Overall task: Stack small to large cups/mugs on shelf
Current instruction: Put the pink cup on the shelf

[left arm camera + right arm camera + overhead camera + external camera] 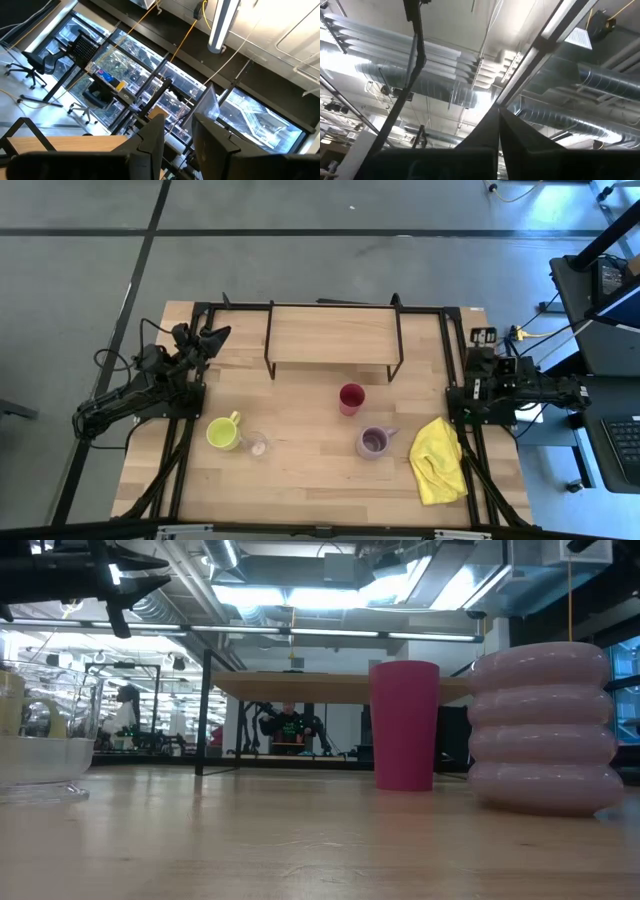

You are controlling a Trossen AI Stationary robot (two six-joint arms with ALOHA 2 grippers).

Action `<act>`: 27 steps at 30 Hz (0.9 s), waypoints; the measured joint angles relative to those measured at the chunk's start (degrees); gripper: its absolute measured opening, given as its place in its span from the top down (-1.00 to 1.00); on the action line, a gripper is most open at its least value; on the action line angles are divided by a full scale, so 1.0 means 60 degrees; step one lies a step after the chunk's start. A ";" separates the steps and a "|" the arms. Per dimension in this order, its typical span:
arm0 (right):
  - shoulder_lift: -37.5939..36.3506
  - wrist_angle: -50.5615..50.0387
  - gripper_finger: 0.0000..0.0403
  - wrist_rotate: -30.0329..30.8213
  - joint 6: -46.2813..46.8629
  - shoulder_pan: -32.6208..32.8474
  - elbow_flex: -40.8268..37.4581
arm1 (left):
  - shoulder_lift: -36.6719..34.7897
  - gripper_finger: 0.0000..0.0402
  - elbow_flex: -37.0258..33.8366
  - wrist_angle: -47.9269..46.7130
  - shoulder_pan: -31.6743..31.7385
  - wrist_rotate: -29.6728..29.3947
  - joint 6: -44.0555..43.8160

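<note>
While no writing reads anywhere, left claw (213,338) stands apart, right claw (499,125) pressed together.

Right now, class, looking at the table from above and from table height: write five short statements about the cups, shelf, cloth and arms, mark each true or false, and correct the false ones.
1. The shelf has cups stacked on it. False: its board is bare.
2. The red cup stands on the tabletop in front of the shelf. True.
3. The yellow cloth covers the lilac mug. False: it lies beside it.
4. The tiny clear glass stands beside the yellow-green mug. True.
5. The left gripper holds a mug. False: its fingers are open and empty.
</note>
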 joint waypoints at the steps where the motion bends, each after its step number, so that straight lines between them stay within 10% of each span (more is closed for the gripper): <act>1: 0.0000 -0.0007 0.93 0.0040 0.0006 -0.0003 0.0081 | 0.0000 0.53 0.0000 0.0000 -0.0001 -0.0001 -0.0002; 18: 0.1516 -0.2687 0.93 -0.3272 0.1756 0.0000 0.3950 | 0.0000 0.53 -0.0004 0.0000 -0.0001 -0.0001 0.0002; 27: 0.4308 -0.8338 0.93 0.0648 0.1364 -0.0004 0.6635 | 0.0000 0.53 -0.0004 0.0000 -0.0001 -0.0001 0.0002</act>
